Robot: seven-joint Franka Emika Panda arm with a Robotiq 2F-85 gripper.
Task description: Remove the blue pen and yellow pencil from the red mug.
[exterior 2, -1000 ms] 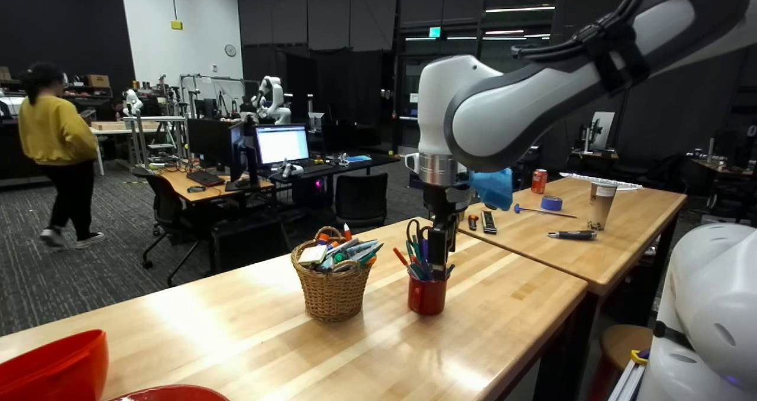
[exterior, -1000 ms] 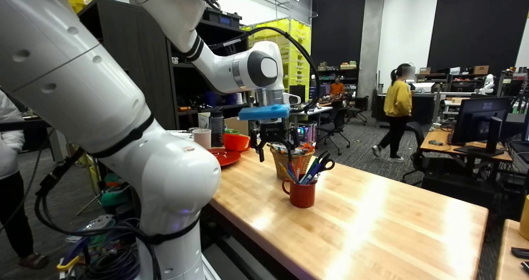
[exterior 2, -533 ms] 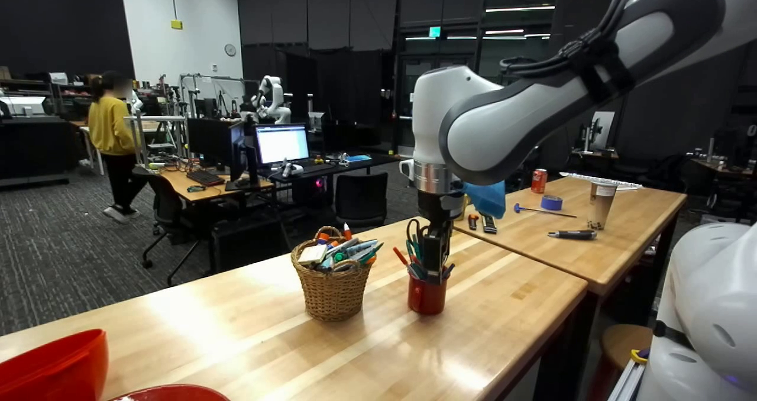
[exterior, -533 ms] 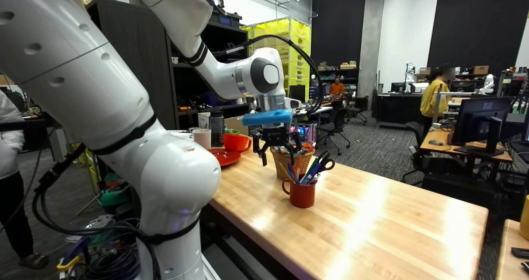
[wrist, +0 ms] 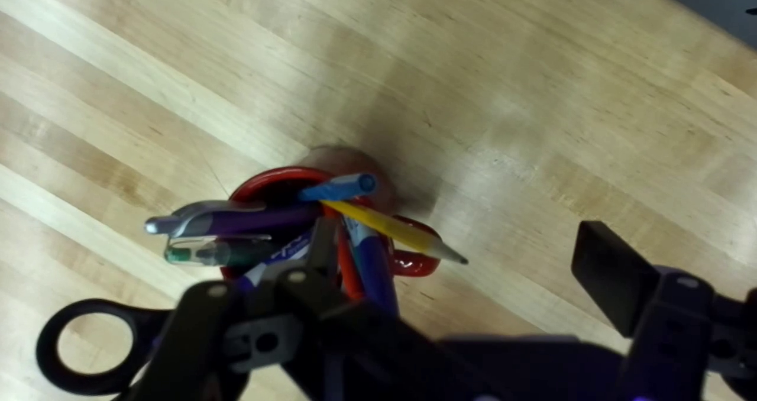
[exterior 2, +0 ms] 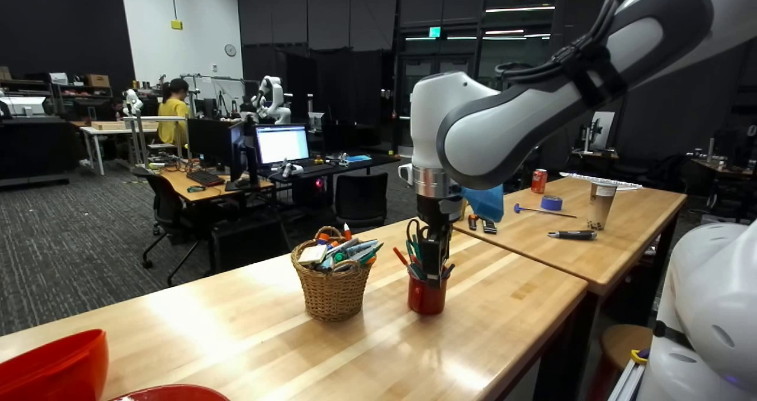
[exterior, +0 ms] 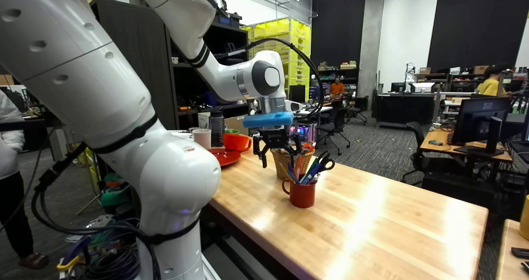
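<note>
The red mug (exterior: 302, 195) (exterior 2: 426, 298) stands upright on the wooden table, packed with pens, markers and black-handled scissors (wrist: 89, 353). Inside it the yellow pencil (wrist: 396, 226) leans over the handle, point up. A light blue pen end, which I take as the blue pen (wrist: 343, 187), pokes out beside the pencil's base. My gripper (wrist: 458, 235) hangs over the mug, fingers wide apart and nothing gripped. One finger overlaps the mug's mouth in the wrist view and hides some pens; the other is beyond the handle. The pencil's point shows between them. In an exterior view, the gripper (exterior 2: 436, 277) partly covers the pens.
A wicker basket (exterior 2: 334, 297) full of pens and markers stands near the mug. Farther along are a red-orange bowl (exterior: 237, 142), a red plate (exterior: 225, 158) and a white mug (exterior: 202, 138). On the adjoining table are a cup (exterior 2: 600, 206) and tools.
My gripper has come down a little toward the mug, slowing in the last half second, with its jaws still wide. Mug and pens have not moved. A person in yellow walked through the background.
</note>
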